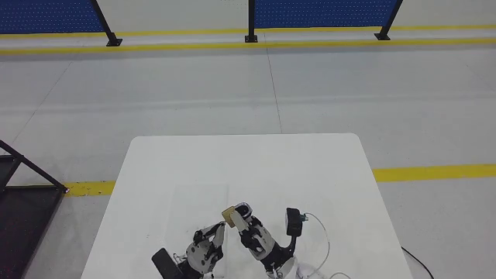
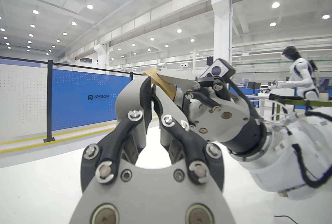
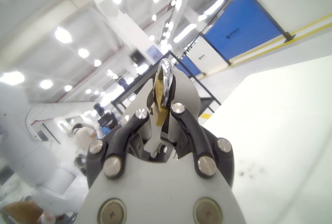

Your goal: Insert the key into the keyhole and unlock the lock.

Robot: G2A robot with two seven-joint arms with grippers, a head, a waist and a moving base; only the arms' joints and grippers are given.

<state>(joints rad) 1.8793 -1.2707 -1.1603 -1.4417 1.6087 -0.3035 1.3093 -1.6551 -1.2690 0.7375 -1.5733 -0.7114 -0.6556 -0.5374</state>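
Observation:
A brass padlock with a chrome shackle hangs above the white table near its front edge. My right gripper is shut on the padlock, whose body sits between the pads with the shackle sticking out past the fingertips. My left gripper stands just left of it, shut, with its fingertips up against the brass body. What lies between the left pads is hidden. In the left wrist view the right gripper holds the lock from the other side.
A thin white cable loops beside the right wrist. A black metal frame stands off the table's left side. Blue and white barrier panels line the far floor. Bare tabletop lies beyond the grippers.

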